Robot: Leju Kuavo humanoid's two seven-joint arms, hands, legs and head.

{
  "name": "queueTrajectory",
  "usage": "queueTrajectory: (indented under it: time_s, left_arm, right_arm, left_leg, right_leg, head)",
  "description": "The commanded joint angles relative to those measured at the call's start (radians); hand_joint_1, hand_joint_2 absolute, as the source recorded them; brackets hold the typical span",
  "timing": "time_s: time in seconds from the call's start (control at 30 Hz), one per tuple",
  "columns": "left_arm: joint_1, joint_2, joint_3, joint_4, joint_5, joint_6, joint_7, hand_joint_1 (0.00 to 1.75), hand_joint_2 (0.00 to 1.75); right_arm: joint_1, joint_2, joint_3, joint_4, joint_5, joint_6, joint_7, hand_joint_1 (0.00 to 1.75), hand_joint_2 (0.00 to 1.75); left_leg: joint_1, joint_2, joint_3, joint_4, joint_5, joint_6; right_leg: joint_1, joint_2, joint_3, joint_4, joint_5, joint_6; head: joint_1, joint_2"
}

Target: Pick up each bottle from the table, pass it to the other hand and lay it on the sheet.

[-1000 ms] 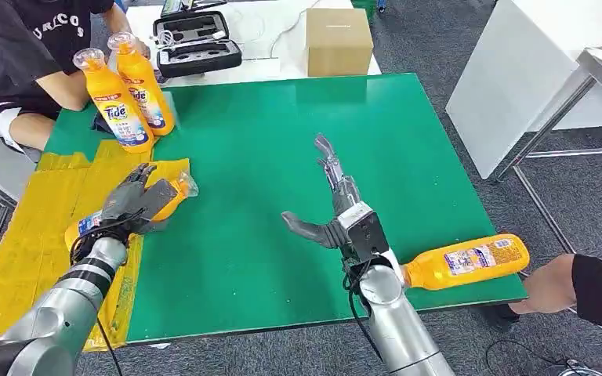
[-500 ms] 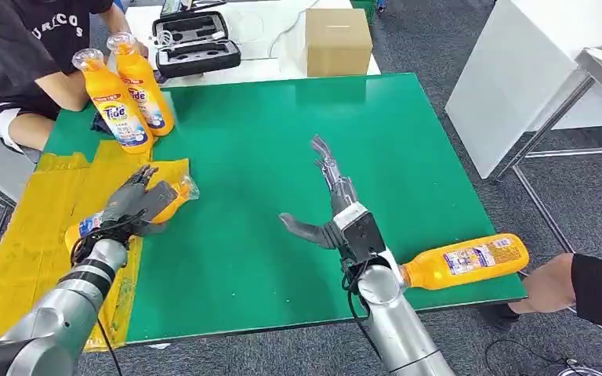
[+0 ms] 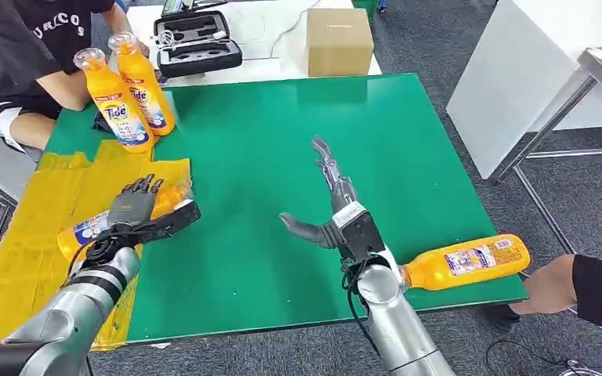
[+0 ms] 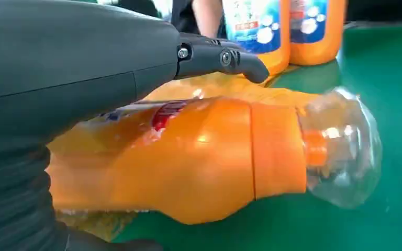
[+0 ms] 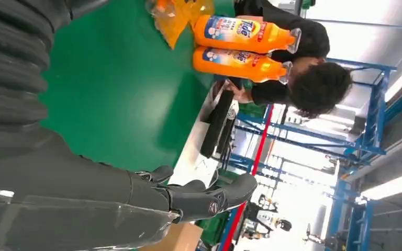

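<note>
My left robot hand point(image 3: 137, 210) rests with fingers spread over an orange bottle point(image 3: 102, 223) lying on its side on the yellow sheet point(image 3: 16, 258), its clear cap at the sheet's edge; I cannot tell whether the fingers grip it. My right robot hand point(image 3: 331, 205) hovers open and empty over the green desk point(image 3: 282, 141). Another bottle point(image 3: 466, 261) lies at the desk's near right edge beside a person's hand point(image 3: 547, 286), and two standing bottles point(image 3: 129, 94) are at the far left.

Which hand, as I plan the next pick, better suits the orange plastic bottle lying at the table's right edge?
Right hand: open, empty, on the orange plastic bottle's side of the table. Left hand is across the table, over another bottle.
</note>
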State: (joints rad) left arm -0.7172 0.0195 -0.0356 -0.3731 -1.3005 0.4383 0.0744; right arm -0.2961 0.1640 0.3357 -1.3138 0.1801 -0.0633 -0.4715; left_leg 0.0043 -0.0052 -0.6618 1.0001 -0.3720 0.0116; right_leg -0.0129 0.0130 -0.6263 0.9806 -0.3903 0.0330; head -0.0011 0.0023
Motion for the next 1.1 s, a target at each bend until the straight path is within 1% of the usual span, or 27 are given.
queueTrajectory:
  time_s: [0.03, 0.07, 0.13, 0.17, 0.23, 0.27, 0.3, 0.33, 0.37, 0.4, 0.43, 0.47, 0.5, 0.57, 0.6, 0.63, 0.67, 0.7, 0.73, 0.77, 0.8, 0.87, 0.9, 0.97, 1.0, 1.03, 1.1]
  left_arm:
    - [-0.034, 0.016, -0.106, 0.078, -0.013, -0.013, 0.021, 0.0, 1.75]
    - [-0.036, 0.019, -0.133, 0.08, -0.052, -0.034, 0.047, 0.0, 1.75]
    - [-0.042, 0.013, -0.155, 0.077, -0.085, -0.059, 0.069, 0.0, 1.75]
    - [-0.041, 0.01, -0.158, 0.073, -0.095, -0.059, 0.077, 0.0, 1.75]
    - [-0.037, 0.005, -0.147, 0.065, -0.096, -0.041, 0.072, 0.0, 1.75]
    - [-0.033, 0.004, -0.135, 0.057, -0.092, -0.001, 0.06, 0.0, 1.75]
    - [-0.023, -0.001, -0.092, 0.033, -0.053, 0.087, 0.025, 0.0, 1.75]
    - [-0.018, -0.003, -0.07, 0.023, -0.026, 0.117, -0.005, 0.0, 1.75]
    - [-0.011, -0.019, -0.005, 0.001, 0.067, 0.146, -0.108, 0.0, 1.75]
    - [-0.009, -0.029, 0.033, -0.011, 0.128, 0.136, -0.173, 0.0, 1.75]
    - [-0.008, -0.037, 0.069, -0.025, 0.19, 0.11, -0.242, 0.0, 1.75]
    - [-0.01, -0.038, 0.068, -0.026, 0.19, 0.107, -0.242, 0.0, 1.75]
    - [-0.001, -0.052, 0.11, -0.061, 0.27, 0.081, -0.324, 0.0, 1.75]
    - [0.014, -0.065, 0.16, -0.12, 0.399, 0.024, -0.444, 0.0, 1.75]
    - [0.023, -0.068, 0.168, -0.151, 0.437, 0.015, -0.468, 0.0, 1.75]
    - [0.04, -0.068, 0.169, -0.198, 0.492, -0.012, -0.496, 0.0, 1.75]
    - [0.055, -0.068, 0.168, -0.236, 0.528, -0.019, -0.508, 0.0, 1.75]
    - [0.055, -0.068, 0.168, -0.236, 0.528, -0.019, -0.508, 0.0, 1.75]
    - [0.061, -0.065, 0.162, -0.248, 0.535, -0.024, -0.506, 0.0, 1.75]
    - [0.061, -0.065, 0.162, -0.248, 0.535, -0.024, -0.506, 0.0, 1.75]
    - [0.061, -0.065, 0.162, -0.248, 0.535, -0.024, -0.506, 0.0, 1.75]
    - [0.063, -0.064, 0.159, -0.249, 0.539, -0.024, -0.507, 0.0, 1.75]
    - [0.063, -0.064, 0.159, -0.249, 0.539, -0.024, -0.507, 0.0, 1.75]
    - [0.063, -0.064, 0.159, -0.249, 0.539, -0.024, -0.507, 0.0, 1.75]
    - [0.065, -0.066, 0.161, -0.253, 0.545, -0.011, -0.512, 0.0, 1.75]
    - [0.076, -0.07, 0.164, -0.274, 0.57, 0.043, -0.538, 0.0, 1.75]
    - [0.106, -0.072, 0.156, -0.336, 0.61, 0.056, -0.552, 0.0, 1.75]
  right_arm:
    - [-0.015, -0.016, -0.003, 0.042, 0.001, -0.003, 0.006, 0.0, 1.75]
    - [-0.014, -0.014, -0.005, 0.041, 0.005, -0.003, 0.009, 0.0, 1.75]
    - [-0.008, -0.013, -0.01, 0.035, 0.01, -0.003, 0.012, 0.0, 1.75]
    - [-0.006, -0.011, -0.012, 0.032, 0.013, -0.003, 0.014, 0.0, 1.75]
    - [-0.001, -0.008, -0.016, 0.03, 0.019, -0.002, 0.017, 0.0, 1.75]
    - [0.0, -0.007, -0.017, 0.031, 0.022, -0.001, 0.018, 0.0, 1.75]
    - [0.002, -0.006, -0.017, 0.034, 0.025, -0.001, 0.018, 0.0, 1.75]
    - [0.002, -0.006, -0.017, 0.035, 0.027, -0.003, 0.018, 0.0, 1.75]
    - [0.007, -0.005, -0.017, 0.037, 0.029, -0.009, 0.018, 0.0, 1.75]
    - [0.009, -0.005, -0.018, 0.038, 0.03, -0.014, 0.017, 0.0, 1.75]
    - [0.012, -0.006, -0.02, 0.041, 0.031, -0.018, 0.015, 0.0, 1.75]
    - [0.012, -0.006, -0.02, 0.041, 0.031, -0.018, 0.015, 0.0, 1.75]
    - [0.012, -0.005, -0.024, 0.044, 0.032, -0.02, 0.013, 0.0, 1.75]
    - [0.015, -0.006, -0.031, 0.049, 0.033, -0.025, 0.009, 0.0, 1.75]
    - [0.016, -0.006, -0.034, 0.051, 0.033, -0.026, 0.007, 0.0, 1.75]
    - [0.019, -0.007, -0.037, 0.051, 0.034, -0.028, 0.004, 0.0, 1.75]
    - [0.022, -0.007, -0.04, 0.051, 0.034, -0.029, 0.002, 0.0, 1.75]
    - [0.022, -0.007, -0.04, 0.051, 0.034, -0.029, 0.002, 0.0, 1.75]
    - [0.024, -0.008, -0.041, 0.051, 0.034, -0.029, 0.001, 0.0, 1.75]
    - [0.024, -0.008, -0.041, 0.051, 0.034, -0.029, 0.001, 0.0, 1.75]
    - [0.024, -0.008, -0.041, 0.051, 0.034, -0.029, 0.001, 0.0, 1.75]
    - [0.024, -0.007, -0.041, 0.05, 0.034, -0.029, 0.001, 0.0, 1.75]
    - [0.024, -0.007, -0.041, 0.05, 0.034, -0.029, 0.001, 0.0, 1.75]
    - [0.024, -0.007, -0.041, 0.05, 0.034, -0.029, 0.001, 0.0, 1.75]
    - [0.023, -0.007, -0.041, 0.05, 0.034, -0.029, 0.0, 0.0, 1.75]
    - [0.025, -0.006, -0.041, 0.049, 0.034, -0.032, -0.001, 0.0, 1.75]
    - [0.034, -0.009, -0.041, 0.043, 0.039, -0.046, -0.004, 0.0, 1.75]
  left_leg:
    - [0.0, 0.002, 0.003, 0.0, -0.001, 0.0]
    - [0.0, 0.002, 0.005, 0.0, -0.002, -0.001]
    - [0.0, 0.001, 0.003, 0.0, -0.001, 0.0]
    - [0.0, 0.001, 0.005, 0.0, -0.002, -0.001]
    - [0.0, 0.001, 0.004, 0.0, -0.001, 0.0]
    - [0.0, 0.001, 0.007, 0.0, -0.002, -0.001]
    - [0.0, 0.002, 0.006, -0.001, -0.001, -0.001]
    - [0.0, 0.002, 0.004, -0.001, -0.001, 0.0]
    - [0.0, 0.002, 0.006, 0.0, -0.002, -0.001]
    - [0.0, 0.003, 0.009, 0.0, -0.004, -0.001]
    - [0.0, 0.001, 0.005, 0.0, -0.002, -0.001]
    - [0.0, 0.0, 0.003, 0.0, -0.001, 0.0]
    - [0.001, 0.0, 0.006, 0.001, -0.003, -0.001]
    - [0.0, 0.0, 0.004, 0.0, -0.002, 0.0]
    - [0.0, -0.001, 0.006, 0.001, -0.003, -0.001]
    - [0.001, 0.0, 0.005, 0.001, -0.002, 0.0]
    - [0.0, 0.0, 0.003, 0.0, -0.001, 0.0]
    - [0.001, 0.001, 0.005, 0.001, -0.002, 0.0]
    - [0.0, 0.0, 0.003, 0.0, -0.002, 0.0]
    - [0.0, 0.001, 0.002, 0.0, -0.001, 0.0]
    - [0.0, 0.001, 0.005, 0.001, -0.003, -0.001]
    - [0.0, 0.002, 0.003, 0.0, -0.001, 0.0]
    - [0.0, 0.001, 0.005, 0.0, -0.002, -0.001]
    - [0.0, 0.001, 0.003, 0.0, -0.001, -0.001]
    - [0.0, 0.001, 0.005, 0.001, -0.002, -0.001]
    - [0.0, 0.001, 0.003, 0.0, -0.001, -0.001]
    - [0.0, 0.001, 0.002, 0.0, -0.001, 0.0]
  right_leg:
    - [0.0, 0.001, 0.003, -0.001, 0.0, -0.001]
    - [0.0, 0.0, 0.005, 0.0, -0.001, -0.001]
    - [0.0, -0.001, 0.002, 0.0, -0.001, -0.001]
    - [0.001, -0.002, 0.005, 0.0, -0.002, -0.001]
    - [0.0, -0.001, 0.003, -0.001, -0.001, -0.001]
    - [0.001, -0.001, 0.006, 0.0, -0.002, -0.001]
    - [0.0, 0.0, 0.005, -0.001, -0.001, -0.001]
    - [0.0, 0.0, 0.003, -0.001, 0.0, -0.001]
    - [0.001, 0.0, 0.005, -0.001, -0.001, -0.001]
    - [0.001, 0.0, 0.008, 0.0, -0.003, -0.002]
    - [0.001, -0.001, 0.005, 0.0, -0.002, -0.001]
    - [0.001, -0.002, 0.003, 0.0, -0.001, -0.001]
    - [0.001, -0.003, 0.006, 0.0, -0.003, -0.001]
    - [0.001, -0.002, 0.004, 0.0, -0.002, -0.001]
    - [0.001, -0.003, 0.006, 0.0, -0.003, -0.001]
    - [0.001, -0.002, 0.005, 0.0, -0.002, -0.001]
    - [0.001, -0.002, 0.003, -0.001, -0.001, -0.001]
    - [0.001, -0.002, 0.005, -0.001, -0.002, -0.001]
    - [0.001, -0.001, 0.003, -0.001, -0.001, -0.001]
    - [0.0, -0.001, 0.002, -0.001, -0.001, -0.001]
    - [0.001, -0.002, 0.005, 0.0, -0.003, -0.001]
    - [0.0, 0.0, 0.002, -0.001, -0.001, -0.001]
    - [0.001, -0.001, 0.004, 0.0, -0.002, -0.001]
    - [0.0, -0.001, 0.002, 0.0, -0.001, -0.001]
    - [0.001, -0.002, 0.004, 0.0, -0.002, -0.001]
    - [0.001, -0.001, 0.002, -0.001, -0.001, -0.001]
    - [0.001, -0.001, 0.001, -0.001, -0.001, 0.0]
  head:
    - [-0.001, 0.0]
    - [0.0, 0.0]
    - [0.0, 0.0]
    - [0.0, 0.0]
    - [0.0, 0.0]
    - [0.0, 0.0]
    - [0.0, 0.0]
    - [0.0, 0.0]
    - [0.0, 0.0]
    - [0.0, 0.0]
    - [0.0, 0.0]
    - [0.0, 0.0]
    - [0.0, 0.0]
    - [0.0, 0.0]
    - [0.0, 0.0]
    - [0.0, 0.0]
    - [0.0, 0.0]
    - [0.0, 0.0]
    - [0.0, 0.0]
    - [0.0, 0.0]
    - [0.0, 0.0]
    - [0.0, 0.0]
    - [0.0, 0.0]
    - [0.0, 0.0]
    - [0.0, 0.0]
    - [0.0, 0.0]
    - [0.0, 0.0]
